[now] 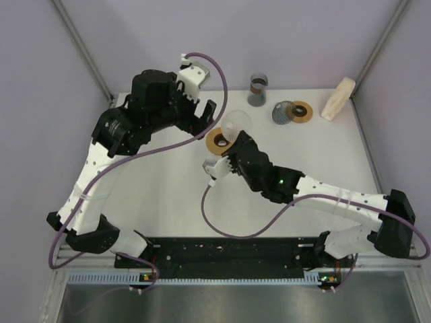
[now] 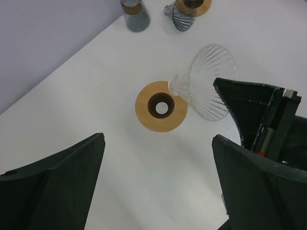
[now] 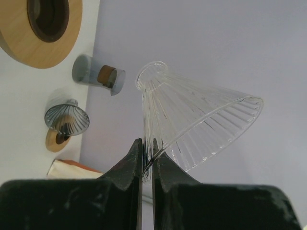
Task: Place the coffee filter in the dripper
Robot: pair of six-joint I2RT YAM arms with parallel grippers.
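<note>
My right gripper (image 3: 147, 154) is shut on the rim of a clear ribbed glass dripper cone (image 3: 192, 120) and holds it tilted off the table. In the top view the cone (image 1: 237, 123) is just beyond the right gripper (image 1: 239, 141). The cone's round wooden base ring (image 1: 217, 140) lies flat on the table beside it, and also shows in the left wrist view (image 2: 160, 106). My left gripper (image 2: 158, 182) is open and empty, above the table just left of the ring. A cream stack of coffee filters (image 1: 339, 98) lies at the far right corner.
A grey dripper on its side beside a wooden ring (image 1: 291, 112) and a small glass vessel with a brown band (image 1: 257, 89) are at the back of the table. Metal frame posts rise at both back corners. The purple back wall is close behind.
</note>
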